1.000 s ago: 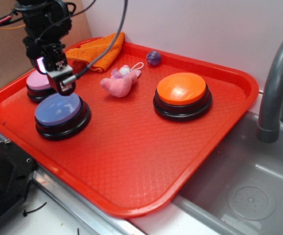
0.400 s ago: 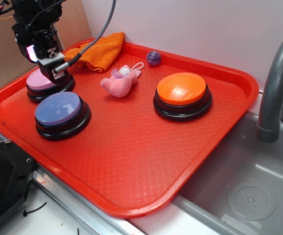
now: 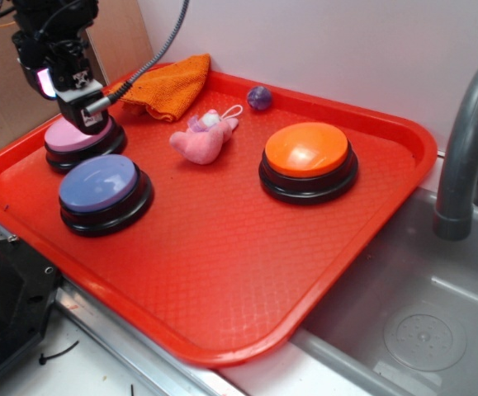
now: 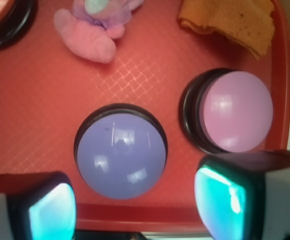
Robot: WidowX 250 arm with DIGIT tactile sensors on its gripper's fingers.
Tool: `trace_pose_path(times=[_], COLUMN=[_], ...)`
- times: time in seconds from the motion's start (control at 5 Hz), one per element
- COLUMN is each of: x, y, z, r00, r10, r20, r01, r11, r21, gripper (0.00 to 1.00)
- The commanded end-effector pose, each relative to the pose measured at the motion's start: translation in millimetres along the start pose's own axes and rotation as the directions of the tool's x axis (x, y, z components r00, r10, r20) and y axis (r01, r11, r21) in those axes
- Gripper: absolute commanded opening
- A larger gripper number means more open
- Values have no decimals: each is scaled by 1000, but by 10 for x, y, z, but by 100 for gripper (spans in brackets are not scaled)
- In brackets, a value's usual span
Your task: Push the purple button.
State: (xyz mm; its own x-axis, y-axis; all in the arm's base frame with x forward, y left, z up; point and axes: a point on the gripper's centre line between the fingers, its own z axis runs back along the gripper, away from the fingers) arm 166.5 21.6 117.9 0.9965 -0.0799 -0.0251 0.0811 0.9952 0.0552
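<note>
The gripper (image 3: 86,115) has risen and drifted toward the upper left of the frame, off the purple button (image 3: 98,183), which sits at lower left on the red tray (image 3: 222,272). Its fingers look spread and empty, still over the purple button; the press is probably done.

My gripper (image 3: 84,115) hangs pointing down at the upper left of the exterior frame, fingers (image 4: 44,210) spread apart, holding nothing.
</note>
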Motion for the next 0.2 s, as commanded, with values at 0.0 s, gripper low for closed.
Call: trace_pose_path(times=[0.0], x=[67], y=[-27], z=[391], r00=[997], r10=[2], r20=[76], r01=[-9], r11=[996], r21=[88], gripper=[100])
